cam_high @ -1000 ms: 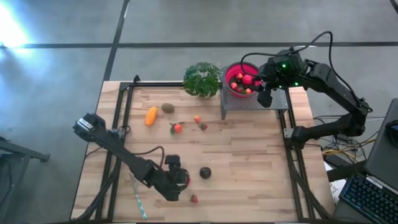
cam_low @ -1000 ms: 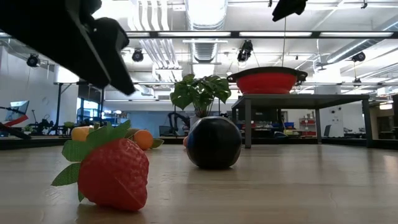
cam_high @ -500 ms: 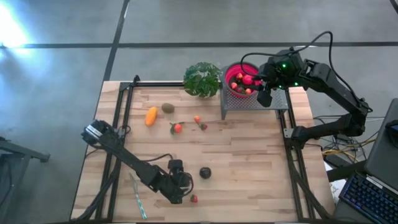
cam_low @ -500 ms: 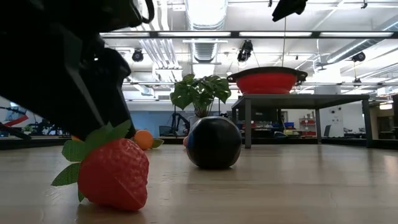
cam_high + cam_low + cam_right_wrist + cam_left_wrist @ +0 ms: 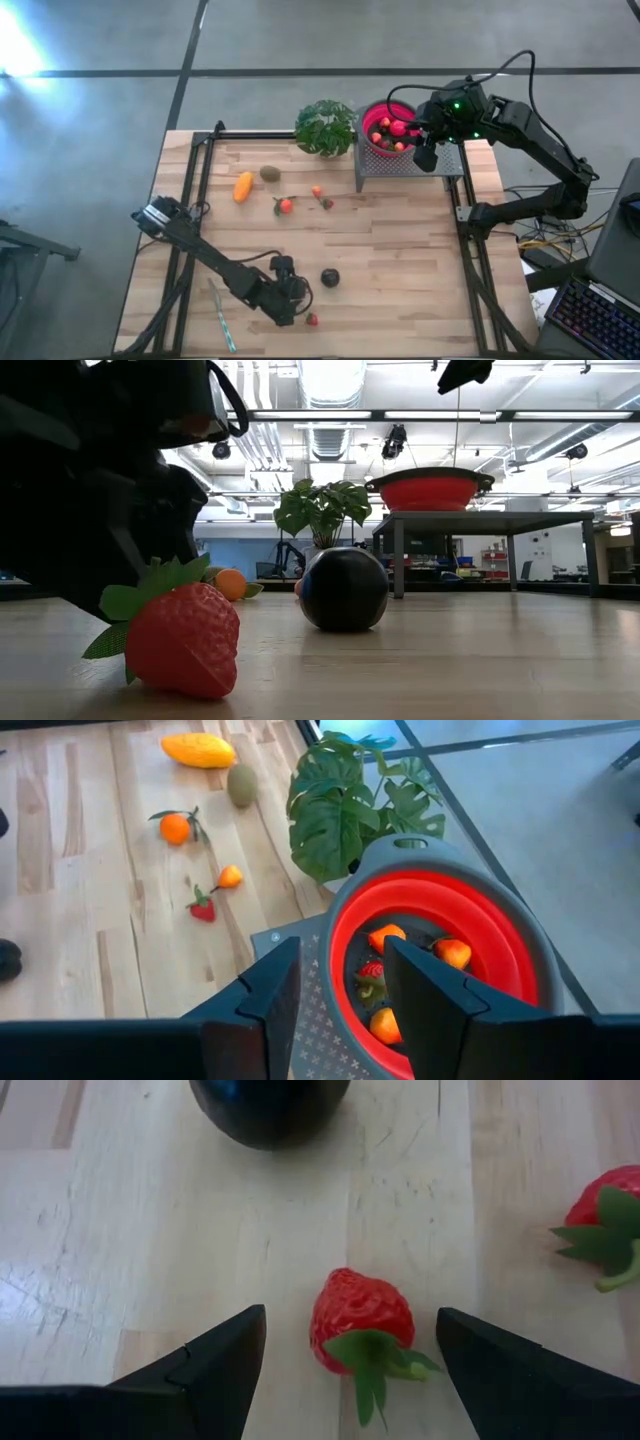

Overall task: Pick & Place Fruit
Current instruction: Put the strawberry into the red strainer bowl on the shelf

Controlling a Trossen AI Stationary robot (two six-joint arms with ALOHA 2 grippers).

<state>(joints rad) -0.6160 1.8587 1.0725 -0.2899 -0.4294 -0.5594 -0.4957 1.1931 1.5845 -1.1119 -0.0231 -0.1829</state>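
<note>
Pale wooden tabletop (image 5: 400, 260) fills my view. My left fingers (image 5: 210, 1370) stand open on either side of a strawberry (image 5: 360, 1320), not touching it; a dark round fruit (image 5: 268, 1105) lies just beyond. My right fingers (image 5: 268, 995) hang apart and empty over a red bowl (image 5: 520, 950) holding fruit, on a grey stand beside a leafy plant (image 5: 345, 805).
</note>
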